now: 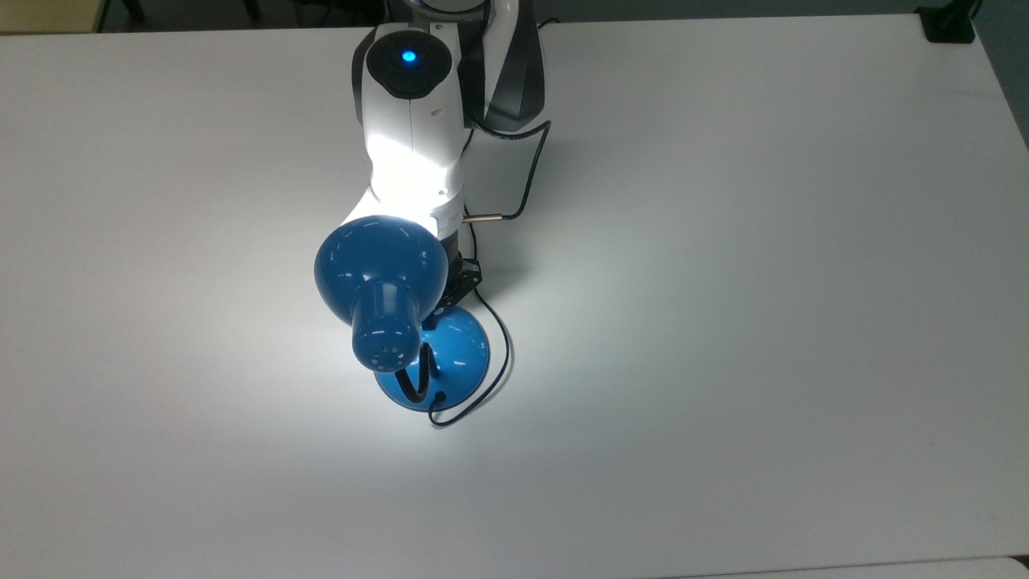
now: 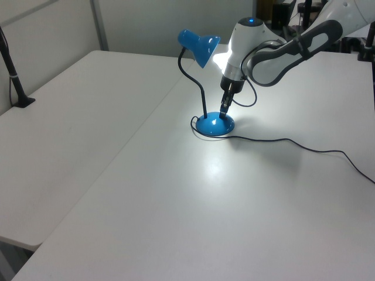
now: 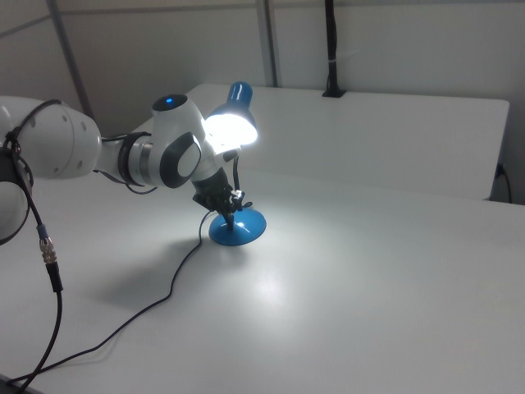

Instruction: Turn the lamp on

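The blue lamp stands mid-table and is lit; its bell shade [image 1: 379, 265] [image 2: 199, 45] [image 3: 234, 123] glows and throws a bright patch on the table. A black gooseneck [image 2: 196, 88] rises from the round blue base [image 1: 462, 346] [image 2: 214, 126] [image 3: 242, 231]. My gripper [image 2: 223, 113] [image 3: 230, 214] points down, shut and empty, with its tip pressed on the top of the base. In the top view the shade hides most of the gripper under the white arm [image 1: 410, 121].
The lamp's thin black cord [image 2: 281, 140] [image 3: 164, 295] trails across the white table [image 1: 723, 322]. A second cable [image 1: 526, 161] hangs from my arm. Black clamped posts stand at table edges [image 2: 14, 76] [image 3: 330, 49] [image 1: 949, 24].
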You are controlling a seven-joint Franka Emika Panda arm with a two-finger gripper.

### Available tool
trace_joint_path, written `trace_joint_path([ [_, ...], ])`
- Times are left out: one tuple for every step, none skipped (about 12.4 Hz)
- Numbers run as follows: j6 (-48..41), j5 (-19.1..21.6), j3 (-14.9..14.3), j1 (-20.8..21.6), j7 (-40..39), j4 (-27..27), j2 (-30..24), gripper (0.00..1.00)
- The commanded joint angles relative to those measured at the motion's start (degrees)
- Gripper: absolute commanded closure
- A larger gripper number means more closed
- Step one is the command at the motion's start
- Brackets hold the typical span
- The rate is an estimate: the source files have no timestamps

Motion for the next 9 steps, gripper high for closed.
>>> trace_joint_path([
  [-3.0,1.0,-0.1,0.2,-0.5,-0.1,-4.2,1.00],
  [-6.7,1.0,0.0,0.2,-0.5,0.1,-5.6,1.00],
  [-10.2,1.0,-0.1,0.1,-0.9,0.1,-7.1,1.00],
  [-14.9,0.9,0.0,0.0,-1.1,0.1,-9.2,1.00],
  [-18.2,0.9,-0.1,0.1,-1.1,0.2,-10.5,1.00],
  [-21.3,0.9,-0.1,0.1,-1.1,0.3,-12.1,1.00],
  [-24.2,0.9,-0.1,0.1,-1.1,0.3,-14.0,1.00],
  [-28.2,0.9,-0.1,0.2,-0.6,0.3,-17.0,1.00],
  [-31.8,0.9,-0.1,0.2,-0.6,0.3,-19.5,1.00],
])
